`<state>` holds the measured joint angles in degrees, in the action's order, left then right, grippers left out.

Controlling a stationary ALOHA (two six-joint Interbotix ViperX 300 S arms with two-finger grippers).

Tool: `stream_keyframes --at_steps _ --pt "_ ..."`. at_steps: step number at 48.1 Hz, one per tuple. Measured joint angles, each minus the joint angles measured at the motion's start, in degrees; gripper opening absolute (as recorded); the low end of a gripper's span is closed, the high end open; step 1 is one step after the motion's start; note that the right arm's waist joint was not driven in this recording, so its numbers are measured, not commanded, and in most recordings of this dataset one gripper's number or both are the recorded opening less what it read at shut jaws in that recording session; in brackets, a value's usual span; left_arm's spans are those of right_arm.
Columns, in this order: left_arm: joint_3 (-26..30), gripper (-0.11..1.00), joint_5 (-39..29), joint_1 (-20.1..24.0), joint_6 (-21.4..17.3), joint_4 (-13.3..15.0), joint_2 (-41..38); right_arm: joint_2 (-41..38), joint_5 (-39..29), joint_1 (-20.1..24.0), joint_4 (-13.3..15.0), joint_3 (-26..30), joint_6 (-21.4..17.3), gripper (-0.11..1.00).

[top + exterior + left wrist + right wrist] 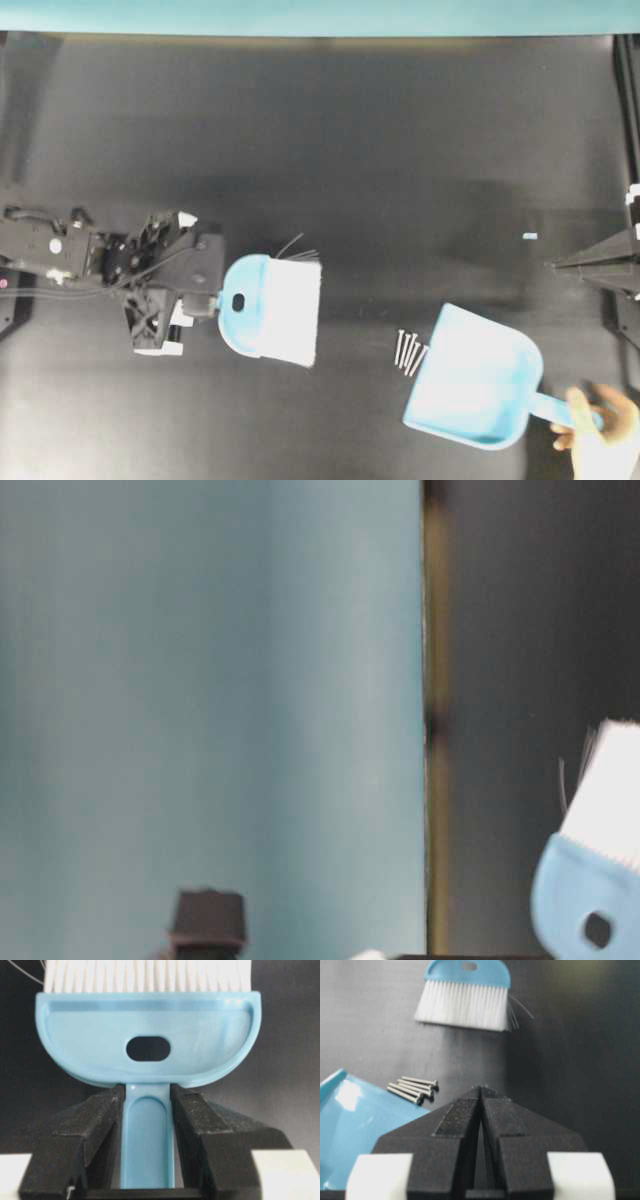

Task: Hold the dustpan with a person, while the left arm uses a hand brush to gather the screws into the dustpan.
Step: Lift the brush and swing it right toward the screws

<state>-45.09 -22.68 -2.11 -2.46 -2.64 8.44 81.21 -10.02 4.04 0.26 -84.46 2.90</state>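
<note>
My left gripper [205,302] is shut on the slim handle of the light blue hand brush [270,308], left of the table's middle; its white bristles point right. In the left wrist view both fingers of the left gripper [147,1092] press the sides of the hand brush's [150,1025] handle. Several grey screws [410,350] lie side by side just off the open lip of the dustpan [480,390]. The person's hand [600,430] grips the dustpan's handle at the lower right. My right gripper [481,1089] is shut on nothing, apart from the screws [415,1089] and the dustpan [360,1120].
A tiny light blue scrap [530,236] lies on the black table near the right gripper [555,263]. A few stray dark bristles [292,245] stick out from the brush's far side. A teal wall [300,15] borders the table's far edge.
</note>
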Motion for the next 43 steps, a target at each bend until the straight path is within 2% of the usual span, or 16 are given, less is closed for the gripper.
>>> stream_keyframes --at_steps 3,9,15,22,33,43 --pt "3.8 0.30 -8.1 0.1 -2.9 0.0 0.4 0.0 0.0 0.0 0.0 0.0 0.0 0.00" --pt "9.8 0.30 -19.5 0.6 -7.0 0.0 0.4 0.0 -0.1 0.0 0.0 0.0 0.0 0.00" --pt "15.1 0.30 -29.1 1.8 -10.0 0.0 -2.2 0.0 -0.1 0.0 0.0 0.0 0.0 0.00" --pt "21.3 0.30 -38.0 2.0 -11.3 0.0 -5.9 0.1 -0.1 0.0 0.0 0.0 0.0 0.00" --pt "31.6 0.30 -47.3 2.0 -12.2 0.0 -13.1 0.1 0.0 0.0 0.0 0.0 0.0 0.00" --pt "37.0 0.30 -48.8 2.0 -12.9 0.0 -18.7 0.2 -0.1 0.0 0.0 0.0 0.0 0.00"
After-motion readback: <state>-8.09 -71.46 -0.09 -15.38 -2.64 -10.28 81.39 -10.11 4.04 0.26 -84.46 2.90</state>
